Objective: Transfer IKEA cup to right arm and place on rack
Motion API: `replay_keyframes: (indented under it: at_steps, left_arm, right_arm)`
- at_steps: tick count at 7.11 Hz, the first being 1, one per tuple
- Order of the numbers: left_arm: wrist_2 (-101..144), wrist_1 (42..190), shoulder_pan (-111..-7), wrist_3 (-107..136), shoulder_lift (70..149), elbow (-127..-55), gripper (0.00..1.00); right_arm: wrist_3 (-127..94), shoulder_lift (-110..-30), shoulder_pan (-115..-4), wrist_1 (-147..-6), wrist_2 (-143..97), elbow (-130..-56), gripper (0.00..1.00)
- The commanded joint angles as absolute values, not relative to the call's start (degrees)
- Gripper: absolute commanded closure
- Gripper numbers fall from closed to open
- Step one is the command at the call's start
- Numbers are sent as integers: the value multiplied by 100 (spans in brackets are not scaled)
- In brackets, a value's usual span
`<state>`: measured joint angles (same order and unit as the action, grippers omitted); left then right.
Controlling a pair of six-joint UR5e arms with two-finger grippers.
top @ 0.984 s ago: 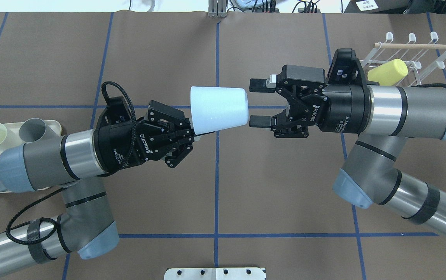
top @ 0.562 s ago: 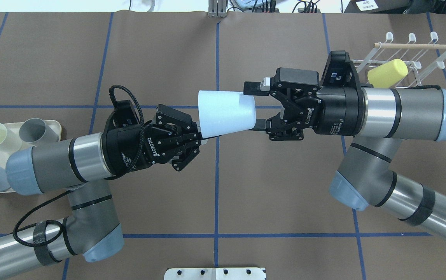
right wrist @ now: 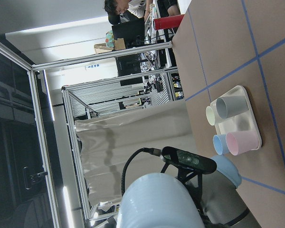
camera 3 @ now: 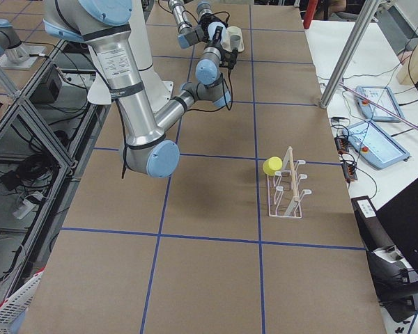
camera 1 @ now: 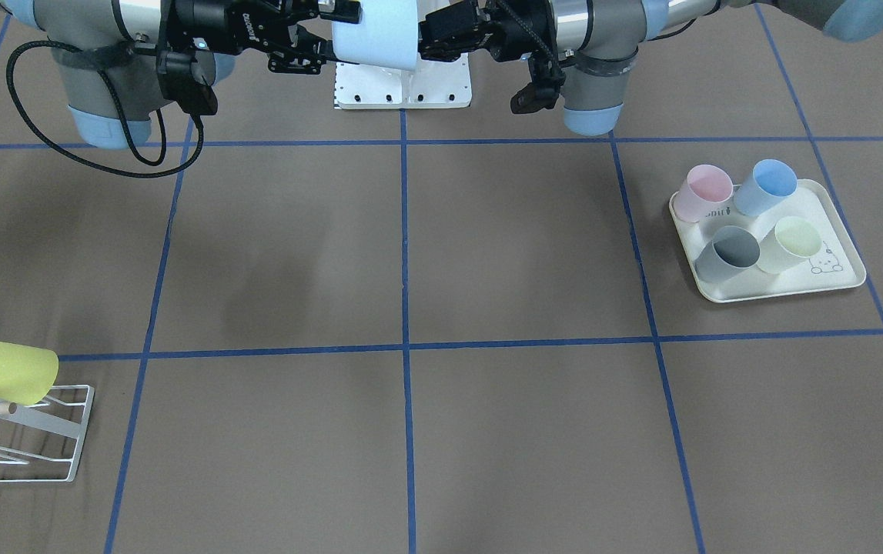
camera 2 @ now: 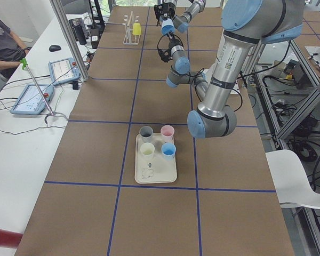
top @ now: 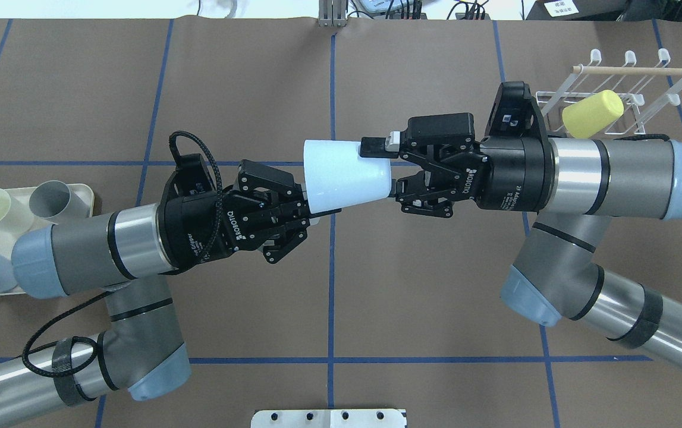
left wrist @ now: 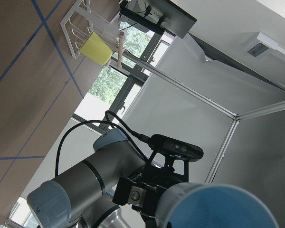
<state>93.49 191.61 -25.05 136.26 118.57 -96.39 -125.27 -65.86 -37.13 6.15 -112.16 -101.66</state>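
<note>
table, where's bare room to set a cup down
Bare: middle squares of the table between rack and tray. Crowded: the tray holds four cups, the rack a yellow cup, and near the robot's base left hand and right hand both grip the pale cup.

Bright, even overhead light casts soft shadows on the table (camera 1: 487,254); frames are sharp, though the window (left wrist: 133,45) glares.

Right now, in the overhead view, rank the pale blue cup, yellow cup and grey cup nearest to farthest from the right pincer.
1. pale blue cup, at the right pincer, centre.
2. yellow cup, on the rack, right.
3. grey cup, on the tray, left.
</note>
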Motion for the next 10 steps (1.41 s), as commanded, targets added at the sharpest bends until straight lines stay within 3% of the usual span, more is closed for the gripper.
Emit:
replay_keyframes:
  at_steps: [1, 2, 6, 10]
  left_arm:
    - [9308, 19160, -2514, 13606, 11848, -9668, 20]
    - [9316, 19178, -2583, 13579, 11804, -9738, 12]
    - [9560, 18820, -3732, 12563, 11208, -9511, 13]
    - [12853, 17993, -6622, 10965, 10899, -8405, 13]
  right_arm:
    - [-12542, -6574, -3718, 615, -11215, -10186, 87]
    - [-12559, -6583, -3735, 615, -11215, -10187, 86]
    - [-11295, -6670, -4989, -881, -12686, -10116, 85]
    - [-8708, -7951, -6228, -1940, -13175, -10142, 86]
